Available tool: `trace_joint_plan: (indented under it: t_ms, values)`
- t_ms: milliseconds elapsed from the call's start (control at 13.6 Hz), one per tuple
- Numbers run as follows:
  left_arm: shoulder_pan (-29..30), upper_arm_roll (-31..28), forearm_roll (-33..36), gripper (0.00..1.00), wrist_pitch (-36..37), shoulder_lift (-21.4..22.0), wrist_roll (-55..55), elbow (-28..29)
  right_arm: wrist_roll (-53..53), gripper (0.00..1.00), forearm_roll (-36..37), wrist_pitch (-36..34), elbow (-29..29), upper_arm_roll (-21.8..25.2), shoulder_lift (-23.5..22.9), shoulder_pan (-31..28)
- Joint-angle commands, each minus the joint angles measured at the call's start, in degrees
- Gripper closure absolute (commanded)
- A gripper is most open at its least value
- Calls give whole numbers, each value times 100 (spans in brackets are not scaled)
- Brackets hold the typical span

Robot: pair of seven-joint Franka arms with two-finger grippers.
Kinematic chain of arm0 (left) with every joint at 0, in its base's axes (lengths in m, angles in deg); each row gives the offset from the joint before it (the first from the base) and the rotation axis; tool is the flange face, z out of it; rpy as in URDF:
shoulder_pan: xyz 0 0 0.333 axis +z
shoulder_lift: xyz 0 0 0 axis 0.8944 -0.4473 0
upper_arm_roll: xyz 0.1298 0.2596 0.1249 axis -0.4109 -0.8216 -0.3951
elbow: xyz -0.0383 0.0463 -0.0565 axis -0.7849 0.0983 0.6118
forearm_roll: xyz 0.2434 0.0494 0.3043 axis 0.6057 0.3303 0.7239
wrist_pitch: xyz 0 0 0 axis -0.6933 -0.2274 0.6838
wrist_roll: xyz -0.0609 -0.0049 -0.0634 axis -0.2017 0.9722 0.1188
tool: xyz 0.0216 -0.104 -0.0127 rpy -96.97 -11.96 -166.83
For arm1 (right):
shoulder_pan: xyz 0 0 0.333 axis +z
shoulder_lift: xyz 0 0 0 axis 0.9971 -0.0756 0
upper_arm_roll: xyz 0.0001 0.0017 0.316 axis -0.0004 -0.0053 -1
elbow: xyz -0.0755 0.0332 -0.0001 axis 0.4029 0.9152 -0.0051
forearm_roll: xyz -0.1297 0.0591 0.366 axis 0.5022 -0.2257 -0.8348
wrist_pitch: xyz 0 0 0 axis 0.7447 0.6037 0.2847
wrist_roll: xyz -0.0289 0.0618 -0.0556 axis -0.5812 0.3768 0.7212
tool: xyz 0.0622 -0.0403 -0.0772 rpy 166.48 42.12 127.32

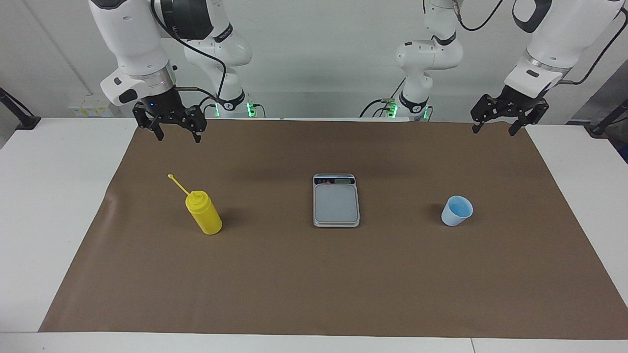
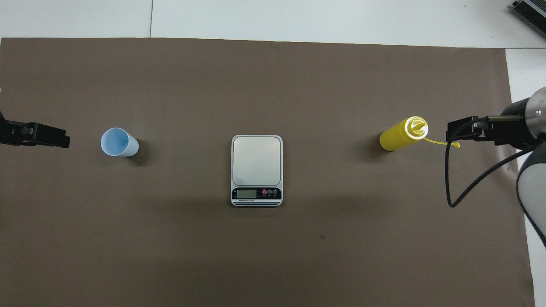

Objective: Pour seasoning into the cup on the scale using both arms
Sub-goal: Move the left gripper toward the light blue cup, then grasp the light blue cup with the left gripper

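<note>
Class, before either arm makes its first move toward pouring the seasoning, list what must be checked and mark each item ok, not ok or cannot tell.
1. Left gripper open, holding nothing: ok.
2. Right gripper open, holding nothing: ok.
3. Cup upright, at the left arm's end: ok.
4. Cup already on the scale: not ok; the plate is bare.
5. Seasoning bottle upright, cap strap off the nozzle: ok.
6. Scale switched on: cannot tell.
</note>
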Motion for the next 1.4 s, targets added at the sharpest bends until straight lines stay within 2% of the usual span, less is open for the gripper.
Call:
trace_joint_plan:
  t_ms: [0, 368, 588, 809, 956, 1324]
  values:
    - [213, -4, -42, 0, -553, -407, -65, 2, -68, 0, -151, 209, -4, -21, -32, -112]
    - [363, -4, -16, 0, -1555, -1190, -57, 186, -15, 0, -106, 33, 251, -73, -76, -94]
    - [442, -4, -25, 0, -2600, -1103, -22, 1186, -15, 0, -124, -159, 173, -73, -86, -68]
    - [451, -4, -25, 0, -2892, -1147, 48, 1592, -15, 0, -141, -160, 155, -73, -68, -68]
    - [355, -4, -25, 0, -3452, -1260, 329, 1986, -15, 0, -142, -160, 155, -73, -68, -68]
    - [337, 5, -25, 0, -3816, -1568, 304, 2103, -15, 0, -142, -160, 155, -73, -68, -77]
